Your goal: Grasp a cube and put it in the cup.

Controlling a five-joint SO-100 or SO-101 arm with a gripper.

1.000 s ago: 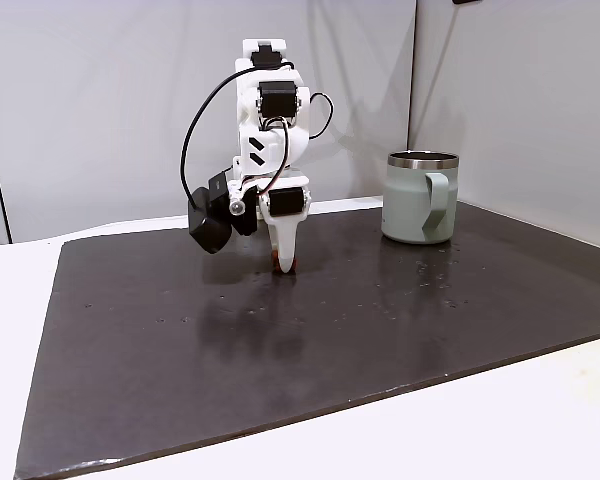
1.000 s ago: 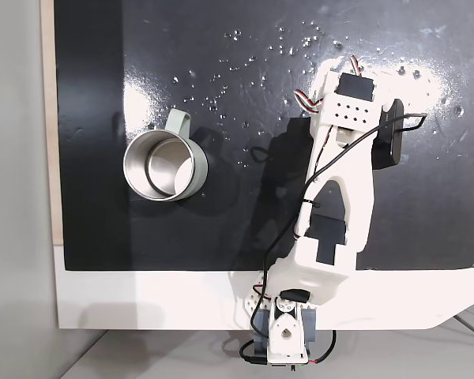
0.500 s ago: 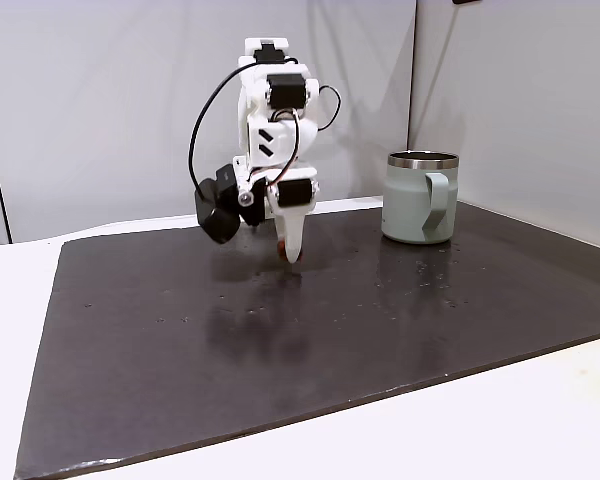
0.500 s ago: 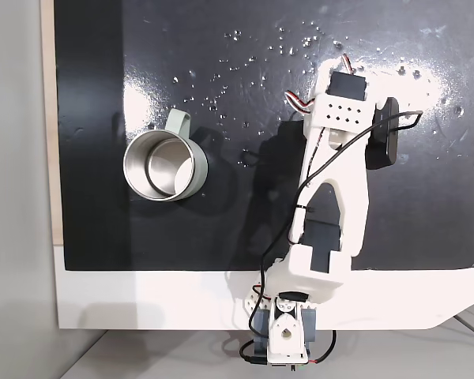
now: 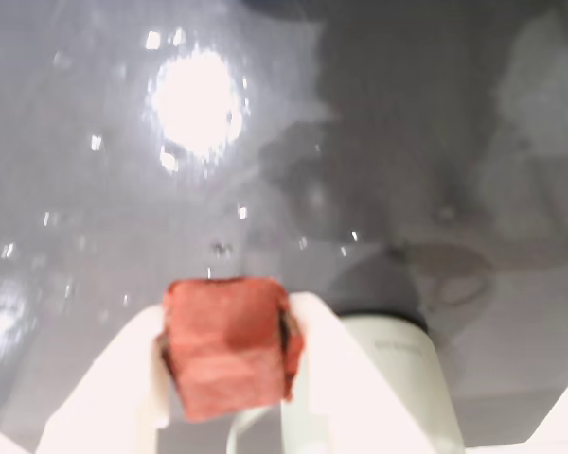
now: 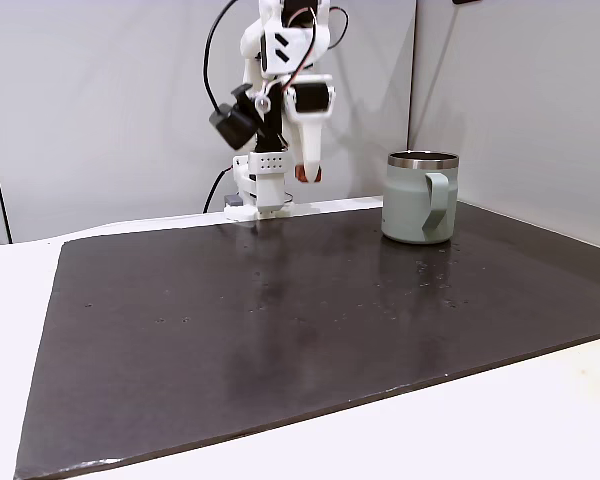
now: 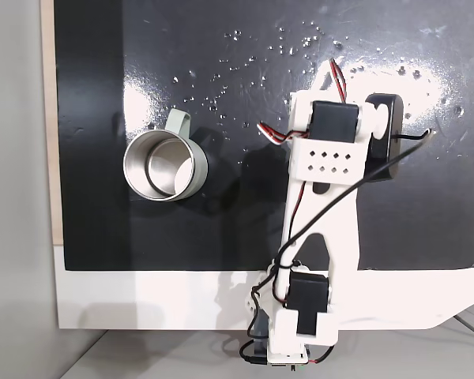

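In the wrist view the reddish-brown cube (image 5: 229, 345) sits pinched between two white fingers (image 5: 114, 378), so my gripper (image 5: 229, 322) is shut on it. A fixed view from the side shows the gripper (image 6: 307, 170) pointing down, high above the dark mat, with the cube (image 6: 311, 176) at its tip. The sage-green cup (image 6: 420, 198) with a steel rim stands on the mat to my left of the gripper and lower than it. In a fixed view from above, the cup (image 7: 138, 185) is open and upright, left of the arm (image 7: 328, 158), which hides the gripper.
A dark glossy mat (image 6: 280, 320) covers most of the white table (image 6: 540, 420). The arm's base (image 6: 260, 190) stands at the mat's far edge, with a grey wall behind it. Small bright specks dot the mat in front of the cup.
The gripper has risen from just above the mat to well above it, carrying the cube, and the arm has folded back toward its base. The cup has not moved.
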